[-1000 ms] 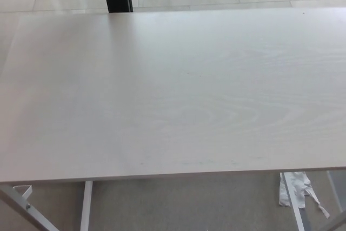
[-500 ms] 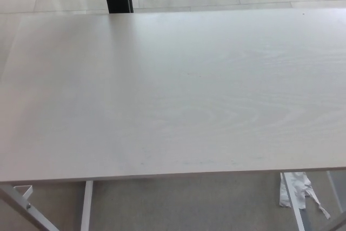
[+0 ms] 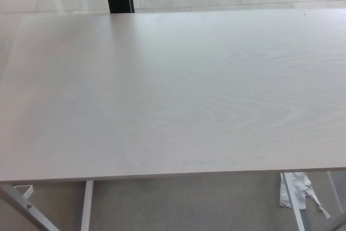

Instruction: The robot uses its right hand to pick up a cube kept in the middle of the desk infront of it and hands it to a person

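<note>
1. A pale wooden desk (image 3: 173, 96) is shown; no cube is seen on it.
2. Neither robot hand is in view, so their state cannot be told.
3. The step cannot be judged.

- Soft, even daylight washes the pale desk (image 3: 173, 96), with its far edge brightest.
- A faint glare veils the wood grain right of the desk's middle.
- The whole view is slightly hazy; the floor (image 3: 184, 204) below the desk's near edge is dimmer.
</note>
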### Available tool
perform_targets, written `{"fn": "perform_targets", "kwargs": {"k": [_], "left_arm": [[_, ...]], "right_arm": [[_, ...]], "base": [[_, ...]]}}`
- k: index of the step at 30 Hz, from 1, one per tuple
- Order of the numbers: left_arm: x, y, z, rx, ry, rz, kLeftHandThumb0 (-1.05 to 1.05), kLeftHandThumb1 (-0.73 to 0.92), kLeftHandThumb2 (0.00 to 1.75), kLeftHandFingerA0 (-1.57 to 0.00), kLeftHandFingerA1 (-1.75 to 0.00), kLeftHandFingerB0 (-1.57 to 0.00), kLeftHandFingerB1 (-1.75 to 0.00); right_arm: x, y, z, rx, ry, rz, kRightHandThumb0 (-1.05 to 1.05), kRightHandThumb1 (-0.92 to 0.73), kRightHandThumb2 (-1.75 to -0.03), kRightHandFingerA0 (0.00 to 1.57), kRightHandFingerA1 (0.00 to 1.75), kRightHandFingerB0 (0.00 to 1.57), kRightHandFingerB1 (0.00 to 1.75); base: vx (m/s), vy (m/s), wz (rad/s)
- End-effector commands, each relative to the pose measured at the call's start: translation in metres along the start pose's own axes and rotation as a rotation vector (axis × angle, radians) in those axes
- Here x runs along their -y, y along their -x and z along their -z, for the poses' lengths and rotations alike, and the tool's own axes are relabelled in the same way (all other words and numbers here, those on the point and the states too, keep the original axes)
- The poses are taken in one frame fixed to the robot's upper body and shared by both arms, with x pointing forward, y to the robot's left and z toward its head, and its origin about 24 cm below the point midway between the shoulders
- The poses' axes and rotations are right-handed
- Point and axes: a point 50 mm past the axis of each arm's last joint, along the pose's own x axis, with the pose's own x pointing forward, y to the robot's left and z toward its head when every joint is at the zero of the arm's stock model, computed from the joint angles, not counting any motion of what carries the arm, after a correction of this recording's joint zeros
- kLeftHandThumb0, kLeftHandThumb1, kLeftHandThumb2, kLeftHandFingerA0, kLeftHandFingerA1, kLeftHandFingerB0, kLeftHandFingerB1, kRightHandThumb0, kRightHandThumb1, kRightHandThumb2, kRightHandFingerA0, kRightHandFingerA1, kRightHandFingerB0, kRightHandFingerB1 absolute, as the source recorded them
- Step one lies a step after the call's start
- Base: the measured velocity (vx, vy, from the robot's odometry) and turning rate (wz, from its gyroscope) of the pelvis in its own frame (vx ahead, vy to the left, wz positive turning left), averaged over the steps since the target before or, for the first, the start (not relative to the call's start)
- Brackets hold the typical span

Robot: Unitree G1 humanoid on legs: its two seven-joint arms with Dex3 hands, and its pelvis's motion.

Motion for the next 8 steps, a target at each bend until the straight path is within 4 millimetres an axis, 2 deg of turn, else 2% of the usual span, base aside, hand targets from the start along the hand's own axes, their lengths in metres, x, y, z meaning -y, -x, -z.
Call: {"fn": "perform_targets", "kwargs": {"k": [1,4,8], "left_arm": [[-0.0108,0.0015,-0.0064,0.007,-0.044,-0.035,-0.76,0.72,0.62,-0.51,-0.68,-0.56,-0.46],[-0.0107,0.0013,-0.0056,-0.005,-0.044,-0.043,-0.75,0.72,0.62,-0.51,-0.64,-0.56,-0.43],[-0.0058,0.001,-0.0004,-0.01,-0.017,-0.028,-0.76,0.72,0.62,-0.49,-0.69,-0.54,-0.47]], "right_arm": [[0.0076,-0.0017,-0.0082,0.069,0.114,-0.081,-0.35,-0.46,-1.0,0.05,0.54,0.0,0.49],[0.0078,-0.0023,-0.0094,0.073,0.12,-0.085,-0.35,-0.46,-1.0,0.05,0.54,0.0,0.49],[0.013,-0.0042,-0.0149,0.084,0.129,-0.08,-0.35,-0.46,-1.0,0.05,0.54,0.0,0.49]], "base": [[0.0,0.0,0.0],[0.0,0.0,0.0],[0.0,0.0,0.0]]}}
